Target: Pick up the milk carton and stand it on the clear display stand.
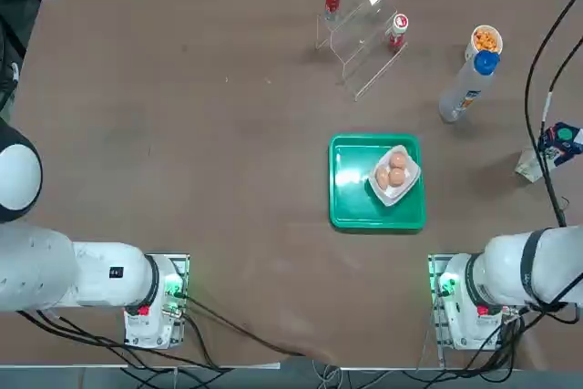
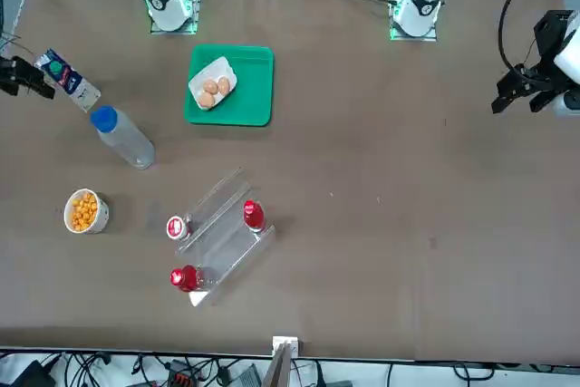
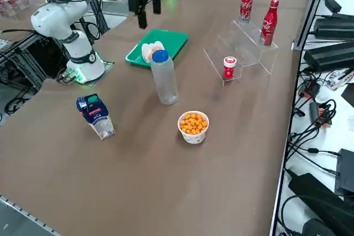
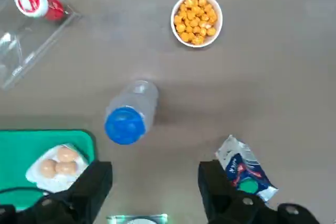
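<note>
Here the white-and-blue milk carton (image 3: 95,115), green-capped, stands free; the end effector (image 4: 155,192) hangs above, wide open, empty.

We see a flat green plastic tray (image 1: 351,198) near the middle of the brown table (image 1: 182,134), carrying a small white dish (image 1: 407,186) with three brown eggs (image 1: 393,170). Off to the robot's right stands a tall clear plastic bottle with a blue cap (image 3: 164,78), and just beyond it a white paper cup of orange snack balls (image 3: 193,126). Two red cola bottles (image 3: 246,1) and a small red can with a white lid (image 3: 229,67) sit farther back.
</note>
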Tool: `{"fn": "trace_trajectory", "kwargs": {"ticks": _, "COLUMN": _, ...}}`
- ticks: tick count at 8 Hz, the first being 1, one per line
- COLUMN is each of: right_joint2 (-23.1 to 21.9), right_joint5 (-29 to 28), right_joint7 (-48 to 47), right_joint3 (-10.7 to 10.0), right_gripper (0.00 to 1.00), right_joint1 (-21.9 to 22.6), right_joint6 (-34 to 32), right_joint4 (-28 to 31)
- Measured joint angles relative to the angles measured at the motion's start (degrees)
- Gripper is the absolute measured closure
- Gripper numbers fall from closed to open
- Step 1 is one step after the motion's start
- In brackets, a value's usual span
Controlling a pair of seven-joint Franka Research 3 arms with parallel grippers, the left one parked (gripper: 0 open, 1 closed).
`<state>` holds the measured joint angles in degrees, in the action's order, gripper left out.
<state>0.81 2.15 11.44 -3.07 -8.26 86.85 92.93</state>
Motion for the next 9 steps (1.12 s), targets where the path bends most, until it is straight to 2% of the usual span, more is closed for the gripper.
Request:
{"fn": "trace_trajectory", "kwargs": {"ticks": 2, "right_joint2": 0.06, "right_joint5": 0.44, "right_joint7": 14.43, "right_joint3": -0.19, "right_gripper": 0.0, "right_joint1": -4.27, "right_joint6": 1.14, "right_joint4": 3.02}}
{"fn": "trace_trajectory", "kwargs": {"ticks": 5, "right_joint2": -1.39, "right_joint5": 0.6, "right_joint7": 34.5, "right_joint3": -0.21, "right_gripper": 0.0, "right_joint1": -8.61, "right_joint6": 9.5, "right_joint4": 12.87}}
{"fn": "trace_trajectory", "kwargs": {"ticks": 7, "right_joint2": -5.43, "right_joint5": 0.62, "right_joint7": 44.59, "right_joint3": -0.25, "right_gripper": 0.0, "right_joint1": -11.96, "right_joint6": 17.46, "right_joint4": 23.1}}
{"fn": "trace_trajectory", "kwargs": {"ticks": 9, "right_joint2": -10.86, "right_joint5": 1.7, "right_joint7": 50.69, "right_joint3": -0.19, "right_gripper": 0.0, "right_joint1": -13.23, "right_joint6": 21.81, "right_joint4": 31.76}}
